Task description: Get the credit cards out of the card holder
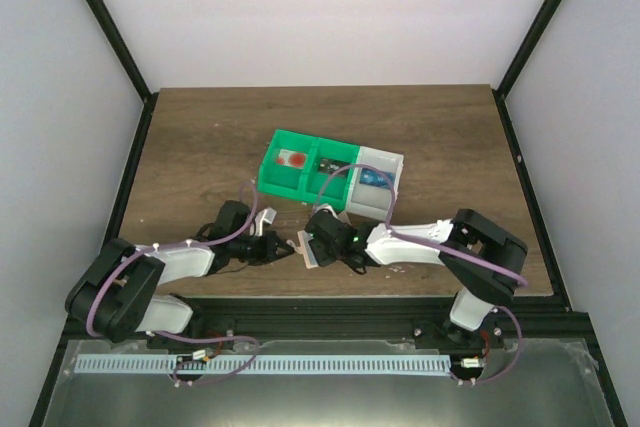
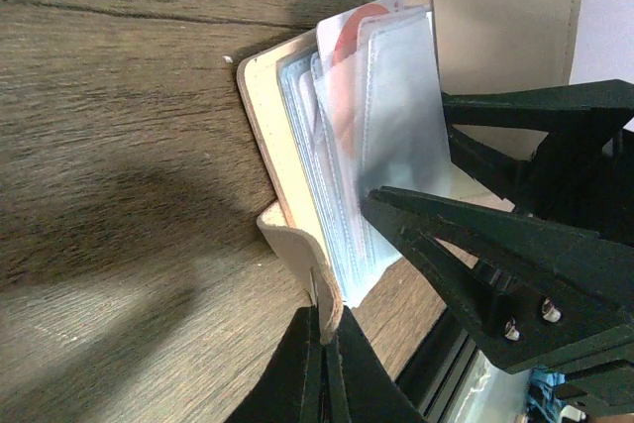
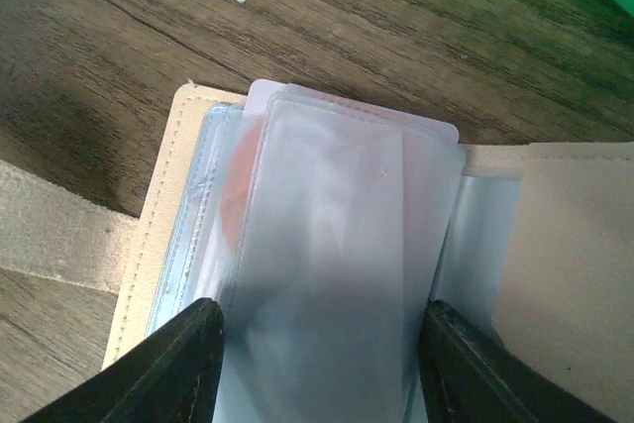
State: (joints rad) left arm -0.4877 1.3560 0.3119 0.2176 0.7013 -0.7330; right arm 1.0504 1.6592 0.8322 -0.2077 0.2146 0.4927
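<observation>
Card holder fans glossy plastic sleeves.

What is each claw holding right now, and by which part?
Left claw pinches the card holder by its tan tab. Right claw straddles a clear card sleeve; whether it grips cannot be told.

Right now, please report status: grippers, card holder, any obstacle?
Left gripper shut on card holder strap. Right gripper astride a card sleeve, grip unclear. Card not yet out. Green bins behind, nothing blocking.
</observation>
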